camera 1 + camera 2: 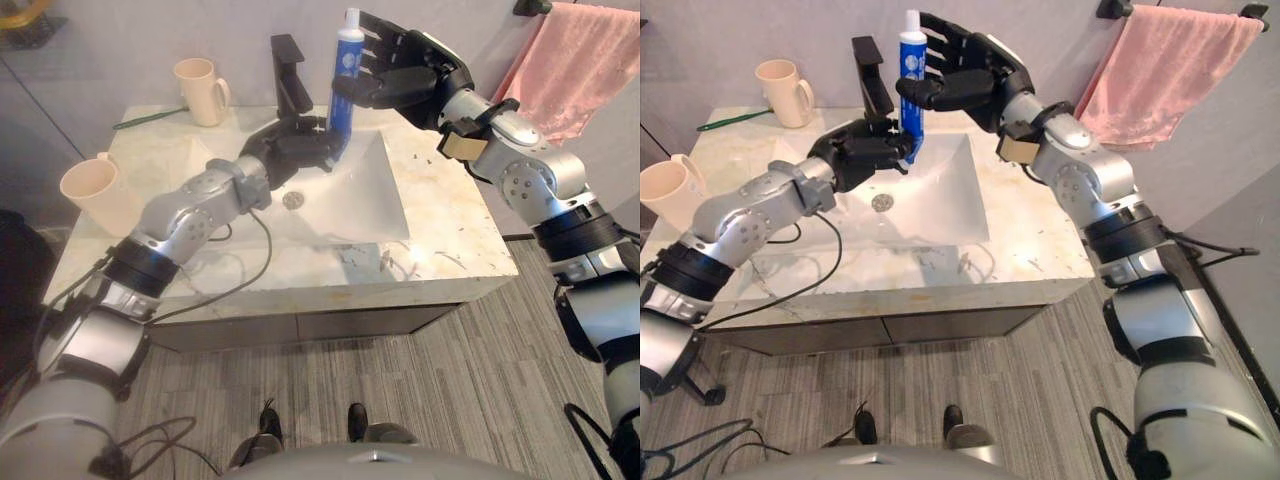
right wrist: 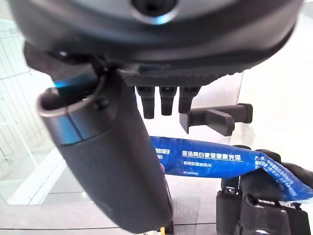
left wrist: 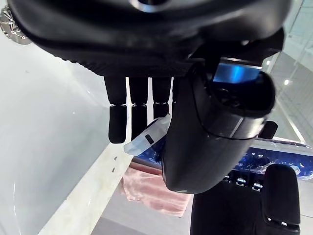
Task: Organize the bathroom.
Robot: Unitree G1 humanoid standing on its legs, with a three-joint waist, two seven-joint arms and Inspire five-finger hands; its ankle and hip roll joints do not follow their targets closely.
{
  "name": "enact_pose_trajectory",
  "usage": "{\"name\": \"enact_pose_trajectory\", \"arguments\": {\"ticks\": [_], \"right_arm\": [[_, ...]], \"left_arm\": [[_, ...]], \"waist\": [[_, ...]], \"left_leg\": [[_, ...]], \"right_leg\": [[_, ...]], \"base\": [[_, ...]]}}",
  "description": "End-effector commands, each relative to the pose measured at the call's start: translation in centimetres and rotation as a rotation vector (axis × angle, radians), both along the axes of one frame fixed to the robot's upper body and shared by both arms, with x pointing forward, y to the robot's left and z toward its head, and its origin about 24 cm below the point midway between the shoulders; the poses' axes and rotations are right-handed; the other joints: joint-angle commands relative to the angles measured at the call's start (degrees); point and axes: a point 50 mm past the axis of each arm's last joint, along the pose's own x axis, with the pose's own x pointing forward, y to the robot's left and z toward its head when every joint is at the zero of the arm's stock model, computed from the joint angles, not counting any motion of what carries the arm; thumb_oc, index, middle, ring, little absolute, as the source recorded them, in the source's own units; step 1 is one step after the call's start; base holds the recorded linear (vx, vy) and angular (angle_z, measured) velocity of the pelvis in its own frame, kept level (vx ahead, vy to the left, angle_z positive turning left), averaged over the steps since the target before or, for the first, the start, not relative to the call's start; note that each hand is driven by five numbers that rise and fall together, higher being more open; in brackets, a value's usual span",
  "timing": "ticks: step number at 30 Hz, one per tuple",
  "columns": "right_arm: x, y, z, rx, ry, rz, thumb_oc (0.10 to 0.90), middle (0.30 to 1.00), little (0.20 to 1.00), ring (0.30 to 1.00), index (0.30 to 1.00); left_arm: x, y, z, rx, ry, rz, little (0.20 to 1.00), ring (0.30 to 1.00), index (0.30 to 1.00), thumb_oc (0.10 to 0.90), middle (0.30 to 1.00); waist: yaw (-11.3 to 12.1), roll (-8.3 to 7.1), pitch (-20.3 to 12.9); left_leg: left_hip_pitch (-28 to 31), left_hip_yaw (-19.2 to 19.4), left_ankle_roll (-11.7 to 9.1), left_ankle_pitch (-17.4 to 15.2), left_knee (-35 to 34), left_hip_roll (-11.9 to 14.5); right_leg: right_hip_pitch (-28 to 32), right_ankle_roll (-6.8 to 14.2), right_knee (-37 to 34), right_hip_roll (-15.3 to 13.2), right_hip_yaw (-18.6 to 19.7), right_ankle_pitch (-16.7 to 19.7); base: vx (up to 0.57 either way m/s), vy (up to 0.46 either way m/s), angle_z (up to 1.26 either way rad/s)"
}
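- Standing at the frame's left edge on the pale marble counter (image 1: 455, 235), a cream mug (image 1: 88, 190); a second cream mug (image 1: 203, 90) sits upper left.
- Left hand (image 1: 295, 148), centre, curls round the bottom of an upright blue-and-white toothpaste tube (image 1: 344, 80) over the white basin (image 1: 350, 200).
- Right hand (image 1: 400, 70), upper centre, fingers spread wide, thumb touching the tube.
- Pink towel (image 1: 570, 60) hangs upper right.

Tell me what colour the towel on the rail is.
The towel is pink, clearest in the right eye view.
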Motion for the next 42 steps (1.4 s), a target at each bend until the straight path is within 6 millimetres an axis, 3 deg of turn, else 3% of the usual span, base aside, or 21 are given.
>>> {"name": "enact_pose_trajectory", "arguments": {"ticks": [1, 3, 4, 5, 12, 13, 14, 15, 17, 20, 21, 22, 42], "right_arm": [[-2.0, 1.3, 7.5, 0.068, -0.310, 0.059, 0.800, 0.900, 0.900, 0.900, 0.900], [-2.0, 1.1, 7.6, 0.065, -0.313, 0.051, 0.744, 0.815, 0.815, 0.815, 0.815], [-2.0, 1.1, 7.7, 0.065, -0.312, 0.050, 0.744, 0.815, 0.815, 0.815, 0.815], [-2.0, 0.9, 7.7, 0.065, -0.310, 0.049, 0.800, 0.900, 0.900, 0.900, 0.900], [-1.8, 0.3, 6.9, 0.060, -0.288, 0.031, 0.800, 0.900, 0.900, 0.900, 0.900], [-1.8, 0.1, 7.0, 0.058, -0.289, 0.027, 0.740, 0.811, 0.811, 0.811, 0.811], [-1.8, 0.1, 7.0, 0.059, -0.289, 0.026, 0.582, 0.573, 0.573, 0.573, 0.573], [-1.8, 0.0, 7.0, 0.060, -0.292, 0.020, 0.500, 0.451, 0.451, 0.451, 0.451], [-1.8, -0.1, 6.9, 0.062, -0.290, 0.023, 0.456, 0.385, 0.385, 0.385, 0.385], [-1.9, -0.1, 6.9, 0.059, -0.285, 0.026, 0.665, 0.698, 0.698, 0.698, 0.698], [-1.9, -0.2, 6.8, 0.060, -0.282, 0.026, 0.681, 0.721, 0.721, 0.721, 0.721], [-1.9, -0.3, 6.6, 0.063, -0.276, 0.027, 0.800, 0.900, 0.900, 0.900, 0.900], [-2.1, -1.3, 6.3, 0.078, -0.267, 0.012, 0.800, 0.900, 0.900, 0.900, 0.900]], "left_arm": [[-0.8, -1.0, 4.9, -0.104, -0.219, -0.066, 0.300, 0.300, 0.300, 0.400, 0.300], [-0.8, -0.7, 4.8, -0.106, -0.221, -0.053, 0.300, 0.300, 0.300, 0.400, 0.300], [-0.8, -0.6, 4.8, -0.106, -0.222, -0.051, 0.300, 0.300, 0.300, 0.400, 0.300], [-0.8, -0.4, 4.8, -0.107, -0.227, -0.045, 0.300, 0.300, 0.300, 0.400, 0.300], [-0.9, 0.0, 5.2, -0.112, -0.254, -0.025, 0.300, 0.300, 0.300, 0.400, 0.300], [-1.0, 0.1, 5.3, -0.111, -0.255, -0.026, 0.300, 0.300, 0.300, 0.400, 0.300], [-1.0, 0.1, 5.3, -0.110, -0.255, -0.027, 0.300, 0.300, 0.300, 0.400, 0.300], [-1.0, 0.1, 5.3, -0.111, -0.255, -0.026, 0.300, 0.300, 0.300, 0.400, 0.300], [-1.0, 0.2, 5.3, -0.115, -0.255, -0.019, 0.300, 0.300, 0.300, 0.400, 0.300], [-1.0, 0.5, 5.2, -0.119, -0.261, -0.014, 0.300, 0.300, 0.300, 0.400, 0.300], [-1.0, 0.6, 5.2, -0.121, -0.265, -0.008, 0.300, 0.300, 0.300, 0.400, 0.300], [-1.1, 0.7, 5.4, -0.128, -0.274, 0.000, 0.300, 0.300, 0.300, 0.400, 0.300], [-1.2, 1.5, 5.6, -0.119, -0.284, 0.038, 0.300, 0.300, 0.300, 0.400, 0.300]], "waist": [[0.83, 1.23, -8.74], [0.86, 1.15, -8.69], [0.86, 1.13, -8.68], [0.85, 1.11, -8.64], [0.90, 0.92, -8.61], [0.92, 0.91, -8.57], [0.92, 0.91, -8.55], [0.96, 0.92, -8.52], [0.99, 0.94, -8.52], [0.97, 0.91, -8.45], [0.94, 0.89, -8.45], [0.87, 0.84, -8.49], [0.67, 0.69, -8.35]], "left_leg": [[3.59, 0.58, -2.81, -4.95, 1.55, -1.07], [3.57, 0.57, -2.80, -4.93, 1.50, -1.09], [3.59, 0.58, -2.80, -4.93, 1.48, -1.09], [3.60, 0.55, -2.80, -4.94, 1.49, -1.11], [3.59, 0.61, -2.83, -4.95, 1.52, -1.11], [3.56, 0.63, -2.86, -4.97, 1.57, -1.08], [3.58, 0.60, -2.85, -4.97, 1.56, -1.07], [3.63, 0.51, -2.82, -4.97, 1.47, -1.07], [3.72, 0.48, -2.80, -5.02, 1.40, -1.09], [3.79, 0.46, -2.80, -5.07, 1.36, -1.07], [3.82, 0.51, -2.81, -5.06, 1.31, -1.06], [3.89, 0.59, -2.84, -5.05, 1.22, -1.05], [3.93, 0.86, -2.86, -5.11, 1.21, -0.94]], "right_leg": [[0.68, 2.65, 2.85, 4.59, 0.28, -4.99], [0.68, 2.64, 2.77, 4.59, 0.26, -4.96], [0.68, 2.64, 2.76, 4.60, 0.26, -4.95], [0.70, 2.63, 2.73, 4.64, 0.28, -4.92], [0.68, 2.60, 2.68, 4.67, 0.19, -4.88], [0.70, 2.60, 2.68, 4.68, 0.13, -4.91], [0.69, 2.59, 2.70, 4.69, 0.13, -4.91], [0.68, 2.54, 2.73, 4.73, 0.13, -4.94], [0.73, 2.52, 2.70, 4.76, 0.12, -4.96], [0.77, 2.55, 2.72, 4.75, 0.11, -5.02], [0.78, 2.57, 2.67, 4.74, 0.13, -5.00], [0.79, 2.58, 2.60, 4.75, 0.15, -4.99], [0.69, 2.59, 2.68, 4.74, -0.02, -5.05]], "base": [[0.00, 0.000, 0.00], [0.00, 0.000, 0.00], [0.00, 0.000, 0.00], [0.00, 0.000, 0.00], [0.00, 0.000, 0.00], [0.00, 0.000, 0.00], [0.00, 0.000, 0.00], [0.00, 0.000, 0.00], [0.00, 0.000, 0.00], [0.00, 0.000, 0.00], [0.00, 0.000, 0.00], [0.00, 0.000, 0.00], [0.00, 0.000, 0.00]]}}
